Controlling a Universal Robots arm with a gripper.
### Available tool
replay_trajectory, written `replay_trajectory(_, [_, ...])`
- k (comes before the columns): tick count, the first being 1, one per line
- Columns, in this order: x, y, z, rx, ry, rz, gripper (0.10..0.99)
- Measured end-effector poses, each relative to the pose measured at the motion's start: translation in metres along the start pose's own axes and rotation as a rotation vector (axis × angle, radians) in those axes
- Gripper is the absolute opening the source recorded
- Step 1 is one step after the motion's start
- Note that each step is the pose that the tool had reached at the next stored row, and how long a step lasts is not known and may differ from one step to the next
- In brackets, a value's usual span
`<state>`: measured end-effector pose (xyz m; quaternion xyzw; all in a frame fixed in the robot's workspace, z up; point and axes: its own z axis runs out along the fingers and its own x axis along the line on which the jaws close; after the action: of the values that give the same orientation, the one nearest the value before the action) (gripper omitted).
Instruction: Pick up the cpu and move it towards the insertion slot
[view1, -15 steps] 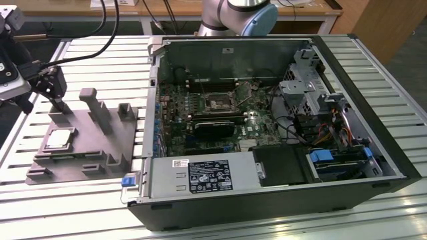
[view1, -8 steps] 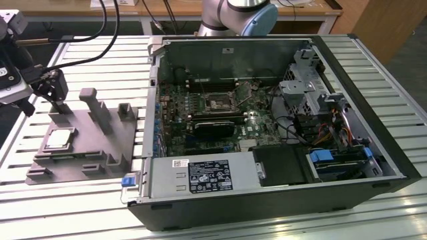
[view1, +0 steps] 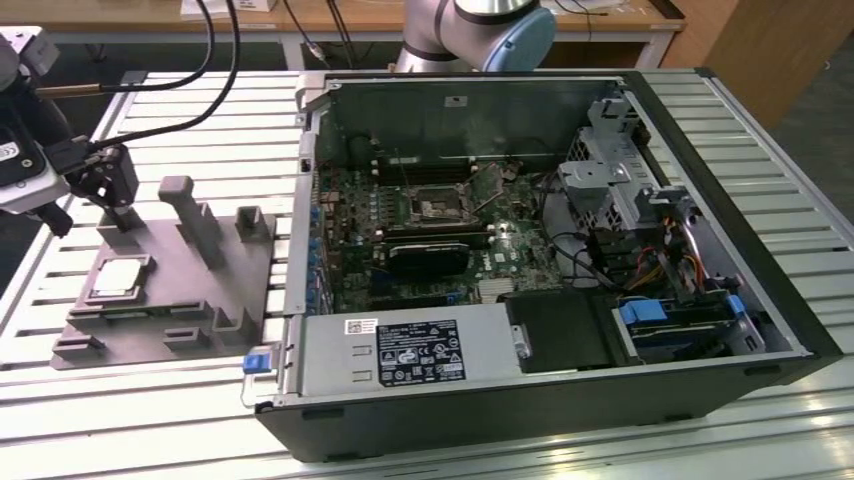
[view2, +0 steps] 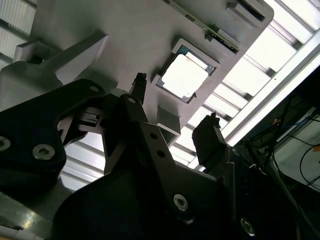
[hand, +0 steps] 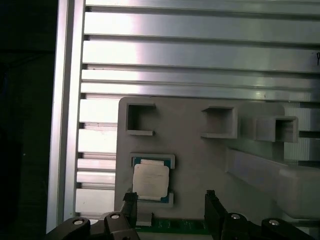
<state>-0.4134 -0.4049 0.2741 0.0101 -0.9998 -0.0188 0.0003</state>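
Note:
The cpu (view1: 118, 278) (view2: 185, 75) (hand: 150, 181), a flat silvery square chip, lies in its recess on the grey fixture (view1: 180, 310) at the exterior view's left. My gripper (view1: 87, 205) (view2: 175, 107) (hand: 170, 197) hovers above the fixture's far end, a little beyond the cpu, and does not touch it. It is open, with nothing between its black fingers (hand: 131, 200). The insertion slot (view1: 441, 207), a metal-framed square socket with a dark centre, sits on the green board inside the open computer case.
Upright posts (view1: 200, 215) rise from the grey fixture close to my gripper. The open computer case (view1: 561, 400) has a black fan shroud (view1: 427, 255), drive cages and cable bundles (view1: 654, 260). Everything rests on a slatted aluminium table (view1: 174, 400).

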Motion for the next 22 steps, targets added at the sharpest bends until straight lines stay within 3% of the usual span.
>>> replay_trajectory(22, [0.0021, -0.0021, 0.0125, 0.000, -0.0002, 0.000, 0.647])
